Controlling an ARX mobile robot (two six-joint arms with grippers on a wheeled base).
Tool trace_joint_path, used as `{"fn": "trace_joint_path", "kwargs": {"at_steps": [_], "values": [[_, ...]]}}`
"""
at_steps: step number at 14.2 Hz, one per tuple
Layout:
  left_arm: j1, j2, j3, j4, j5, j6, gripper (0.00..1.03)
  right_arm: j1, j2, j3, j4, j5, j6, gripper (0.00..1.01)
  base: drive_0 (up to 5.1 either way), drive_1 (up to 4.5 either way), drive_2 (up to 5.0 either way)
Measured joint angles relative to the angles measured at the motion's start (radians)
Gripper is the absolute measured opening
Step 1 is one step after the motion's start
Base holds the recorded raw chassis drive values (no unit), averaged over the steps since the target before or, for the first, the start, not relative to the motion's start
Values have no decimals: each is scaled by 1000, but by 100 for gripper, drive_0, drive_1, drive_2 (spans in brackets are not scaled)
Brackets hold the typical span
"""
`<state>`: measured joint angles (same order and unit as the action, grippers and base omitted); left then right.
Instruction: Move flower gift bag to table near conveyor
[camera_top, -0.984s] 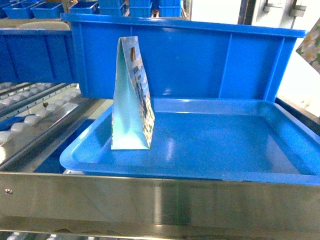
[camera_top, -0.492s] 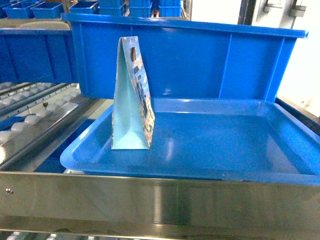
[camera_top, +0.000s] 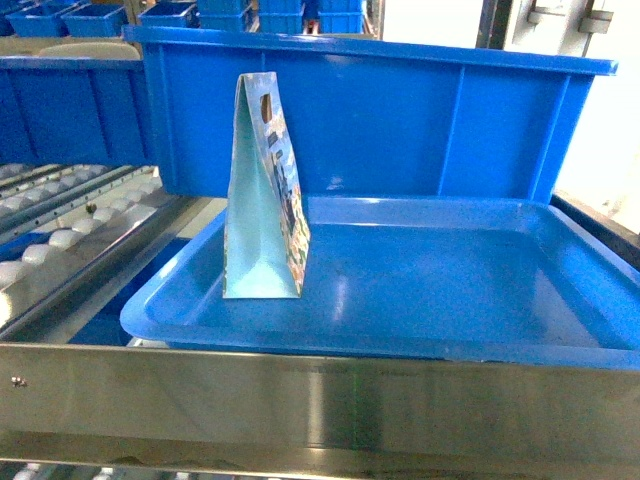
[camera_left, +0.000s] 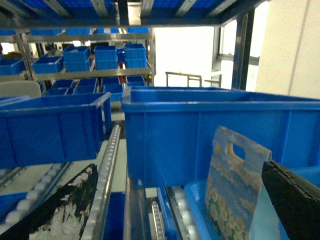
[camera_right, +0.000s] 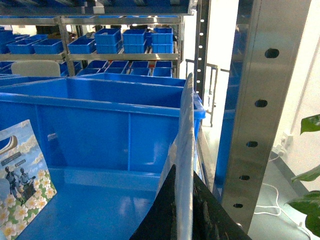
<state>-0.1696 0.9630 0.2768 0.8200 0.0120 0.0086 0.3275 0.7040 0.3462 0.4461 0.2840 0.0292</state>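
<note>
The flower gift bag is a flat paper bag with a die-cut oval handle hole near its top. It stands upright, long axis vertical, tapering to a narrow crease at the top, on the left part of a shiny blue plastic tray. In the head view its plain pale-teal gusset faces the camera, and the printed face, with white daisies and small figures, turns toward the right. Just behind it rises the ribbed wall of a large blue plastic bin.

The left gripper shows two dark, worn fingers spread wide at the frame's lower corners, with nothing between them. The bag stands ahead, nearer the right-hand finger, not touching either.

In the right wrist view the bag sits ahead and to the far left. Whether the right gripper is spread or closed cannot be told. A thin, glossy sheet edge rises in front of its dark finger.

The conveyor, steel-framed with small white rollers, runs along the tray's left side.
</note>
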Motion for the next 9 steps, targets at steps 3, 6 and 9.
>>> {"fn": "trace_joint_path", "kwargs": {"at_steps": [3, 6, 9], "values": [[-127, 68, 34, -1, -97, 11, 98, 0, 0, 0, 0, 0, 0, 3, 0, 0, 0], [-229, 228, 120, 62, -200, 19, 98, 0, 0, 0, 0, 0, 0, 3, 0, 0, 0], [-246, 378, 219, 56, -188, -2, 98, 0, 0, 0, 0, 0, 0, 3, 0, 0, 0]]}}
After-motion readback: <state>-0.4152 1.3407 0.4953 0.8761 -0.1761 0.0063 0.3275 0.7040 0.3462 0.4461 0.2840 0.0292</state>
